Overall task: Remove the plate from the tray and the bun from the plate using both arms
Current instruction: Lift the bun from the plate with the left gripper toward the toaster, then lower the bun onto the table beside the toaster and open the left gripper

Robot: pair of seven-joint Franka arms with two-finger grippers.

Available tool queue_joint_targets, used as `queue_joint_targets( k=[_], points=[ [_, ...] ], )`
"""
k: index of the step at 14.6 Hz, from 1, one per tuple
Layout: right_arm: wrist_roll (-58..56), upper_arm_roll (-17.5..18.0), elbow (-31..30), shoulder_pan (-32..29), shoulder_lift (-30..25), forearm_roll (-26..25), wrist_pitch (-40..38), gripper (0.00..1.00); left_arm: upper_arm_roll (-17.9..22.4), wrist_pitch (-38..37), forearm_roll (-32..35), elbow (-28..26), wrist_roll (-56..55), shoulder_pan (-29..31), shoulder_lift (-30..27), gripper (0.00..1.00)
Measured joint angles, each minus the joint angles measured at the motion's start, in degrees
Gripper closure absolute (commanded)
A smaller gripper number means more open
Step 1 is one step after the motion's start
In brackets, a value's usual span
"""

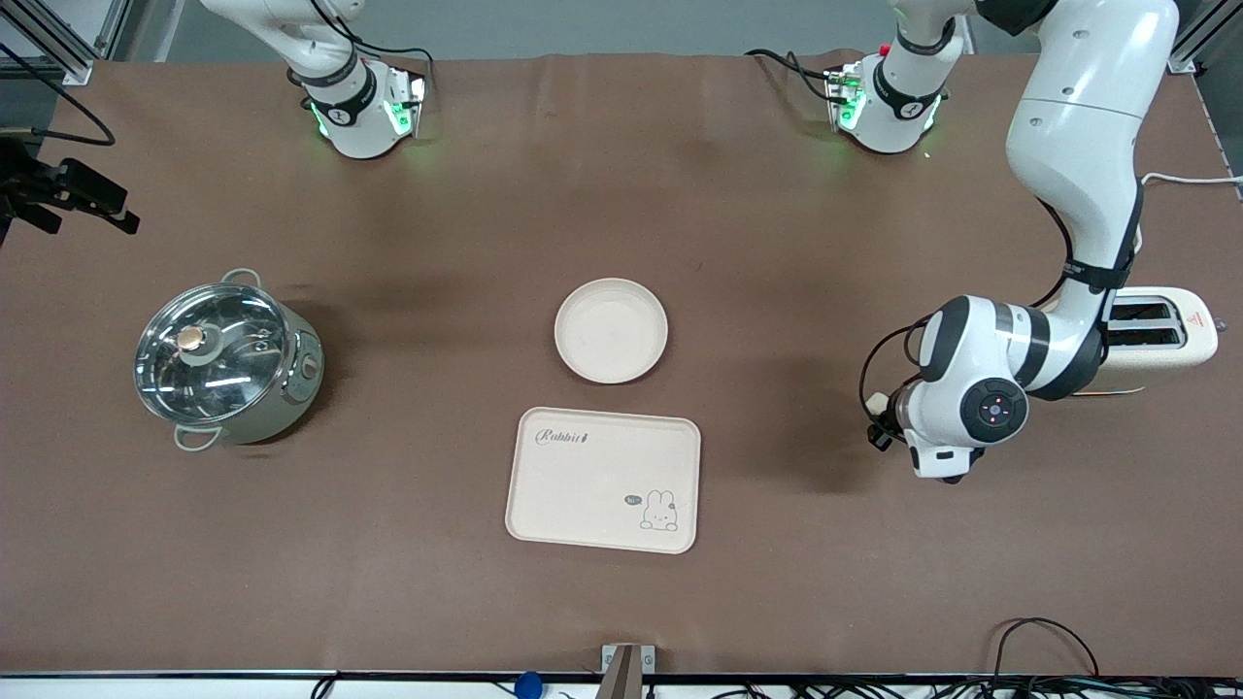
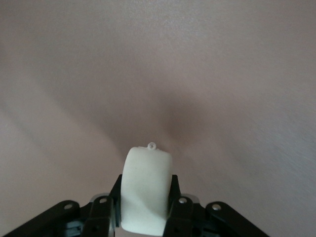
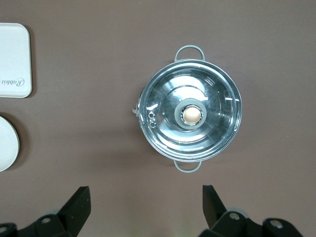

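The round cream plate (image 1: 611, 330) lies on the brown table, just farther from the front camera than the rabbit tray (image 1: 603, 480). My left gripper (image 1: 882, 419) hangs over bare table between the tray and the toaster, shut on the small pale bun (image 1: 877, 400). In the left wrist view the bun (image 2: 147, 187) sits squeezed between the black fingers (image 2: 178, 205). My right gripper (image 3: 146, 197) is open and empty, high over the table beside the pot; it is at the left edge of the front view. The plate's rim (image 3: 6, 143) shows at the edge of the right wrist view.
A steel pot with a glass lid (image 1: 228, 356) stands toward the right arm's end; it also shows in the right wrist view (image 3: 190, 116). A cream toaster (image 1: 1160, 330) stands toward the left arm's end, partly hidden by the left arm. The tray's corner (image 3: 14, 59) shows in the right wrist view.
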Motion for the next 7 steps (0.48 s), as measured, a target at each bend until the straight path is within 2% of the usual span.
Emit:
queue_joint_targets(
  k=[2,3,5,7],
  points=[
    [0.00,-0.12,0.00,-0.10,-0.18,0.00,0.00,0.00,-0.01,2.44,0.00,-2.03,1.44,0.94,0.08,0.52],
    [0.00,-0.15,0.00,-0.13,-0.24,0.00,-0.01,0.00,-0.01,3.45,0.00,-2.79,1.92,1.21,0.09,0.38],
    [0.00,-0.16,0.00,-0.13,-0.36,0.00,-0.22,0.00,-0.02,4.26,0.00,-3.46,2.31,1.32,0.09,0.00],
    [0.00,-0.15,0.03,-0.13,-0.41,0.00,-0.28,0.00,-0.12,4.39,0.00,-3.48,2.38,1.32,0.07,0.00]
  ],
)
